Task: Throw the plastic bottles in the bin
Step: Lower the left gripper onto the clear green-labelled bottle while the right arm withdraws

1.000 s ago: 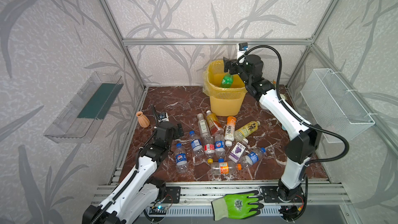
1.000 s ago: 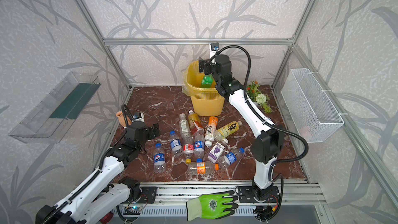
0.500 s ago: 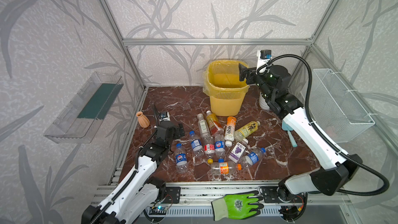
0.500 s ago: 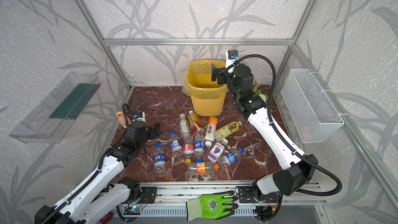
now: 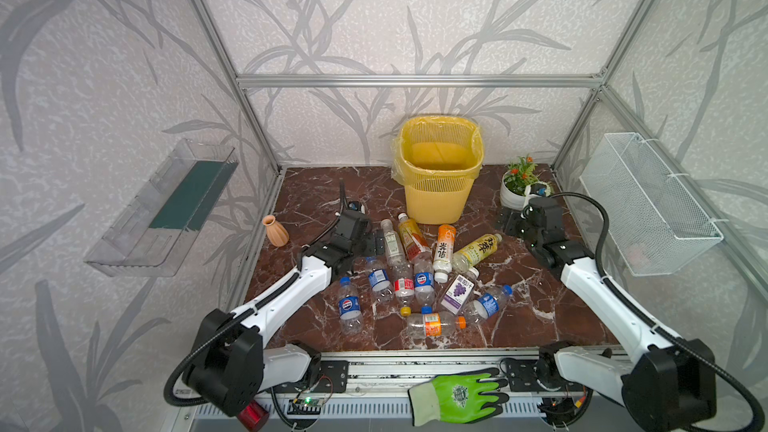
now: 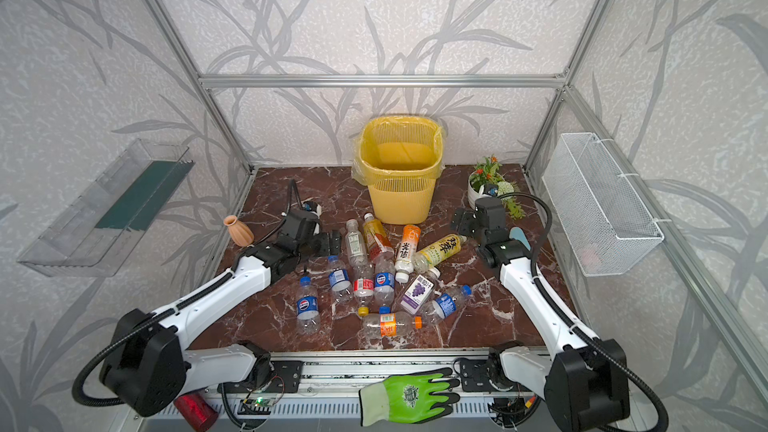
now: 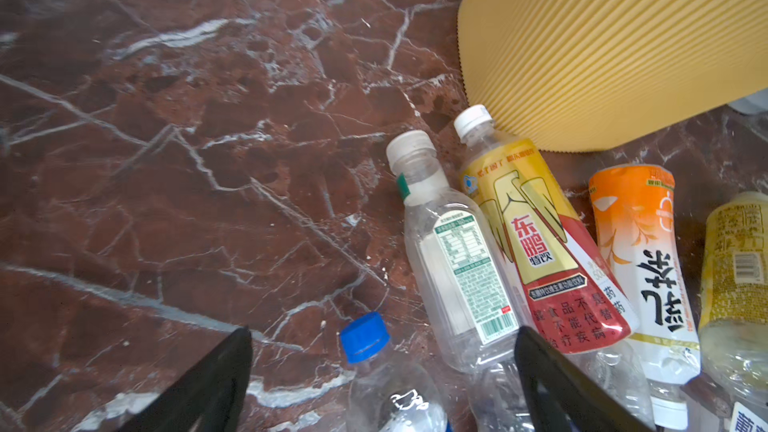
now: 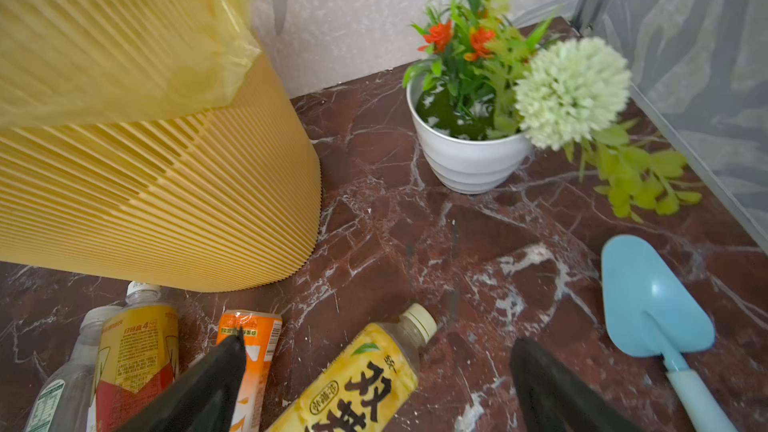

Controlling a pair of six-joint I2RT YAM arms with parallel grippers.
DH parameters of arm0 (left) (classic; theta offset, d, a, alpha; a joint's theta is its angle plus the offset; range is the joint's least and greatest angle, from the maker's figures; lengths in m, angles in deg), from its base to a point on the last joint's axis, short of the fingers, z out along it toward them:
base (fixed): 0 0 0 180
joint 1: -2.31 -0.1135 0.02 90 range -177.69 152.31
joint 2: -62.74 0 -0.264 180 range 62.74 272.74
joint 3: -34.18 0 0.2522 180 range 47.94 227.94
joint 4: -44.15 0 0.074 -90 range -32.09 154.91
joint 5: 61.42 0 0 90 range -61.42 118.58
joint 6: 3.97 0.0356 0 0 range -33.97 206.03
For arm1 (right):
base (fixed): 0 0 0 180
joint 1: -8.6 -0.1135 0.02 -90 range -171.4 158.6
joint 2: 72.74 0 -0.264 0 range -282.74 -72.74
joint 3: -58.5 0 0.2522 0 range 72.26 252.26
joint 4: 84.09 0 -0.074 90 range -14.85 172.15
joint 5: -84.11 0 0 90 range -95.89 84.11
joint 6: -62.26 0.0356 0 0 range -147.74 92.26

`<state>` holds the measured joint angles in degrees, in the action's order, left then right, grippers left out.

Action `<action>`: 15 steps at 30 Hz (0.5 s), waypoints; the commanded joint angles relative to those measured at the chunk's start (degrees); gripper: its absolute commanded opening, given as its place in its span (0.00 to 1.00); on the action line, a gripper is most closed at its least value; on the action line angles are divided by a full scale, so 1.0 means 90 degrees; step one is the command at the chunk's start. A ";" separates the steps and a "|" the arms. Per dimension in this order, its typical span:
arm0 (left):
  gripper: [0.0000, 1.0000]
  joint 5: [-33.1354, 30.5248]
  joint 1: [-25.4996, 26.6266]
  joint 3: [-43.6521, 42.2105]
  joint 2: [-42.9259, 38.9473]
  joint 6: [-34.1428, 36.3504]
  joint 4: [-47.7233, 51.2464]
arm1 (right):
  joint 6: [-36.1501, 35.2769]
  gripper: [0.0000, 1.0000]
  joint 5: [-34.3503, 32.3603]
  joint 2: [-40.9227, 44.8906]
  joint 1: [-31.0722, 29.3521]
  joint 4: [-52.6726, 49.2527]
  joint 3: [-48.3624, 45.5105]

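The yellow slatted bin [image 5: 438, 184] with its bag liner stands at the back of the marble floor. In front of it several plastic bottles [image 5: 415, 280] lie in a heap, seen in both top views. My left gripper [image 5: 374, 243] hangs open at the heap's left edge. A blue-capped clear bottle [image 7: 365, 336] lies between its fingers in the left wrist view, not gripped. My right gripper [image 5: 509, 224] stands open low on the right of the bin. A yellow tea bottle [image 8: 361, 380] lies under it between the fingers. Both grippers hold nothing.
A small orange vase [image 5: 276, 231] stands left of the left gripper. A potted plant [image 5: 521, 184] and a blue scoop [image 8: 652, 305] sit close behind the right gripper. A wire basket [image 5: 648, 205] hangs on the right wall and a clear tray [image 5: 166, 205] on the left wall.
My right arm has swung from above the bin down to above the floor on its right. The green bottle seen at the bin's mouth no longer shows. The left gripper edged toward the heap.
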<state>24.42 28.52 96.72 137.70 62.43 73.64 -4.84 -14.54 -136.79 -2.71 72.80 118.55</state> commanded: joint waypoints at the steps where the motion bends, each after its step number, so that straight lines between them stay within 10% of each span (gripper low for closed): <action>1: 0.95 0.0373 0.0093 0.0460 0.0462 -0.0073 0.0320 | 0.0487 0.99 0.0127 0.0456 0.0191 -0.0002 -0.0361; 15: 0.81 0.1008 0.0121 0.1876 0.2334 -0.0492 0.1231 | 0.0844 0.99 0.0510 0.0406 0.0453 0.0069 -0.0780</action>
<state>31.85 29.38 111.62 157.24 60.03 81.01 1.32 -10.95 -132.75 0.81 72.54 112.34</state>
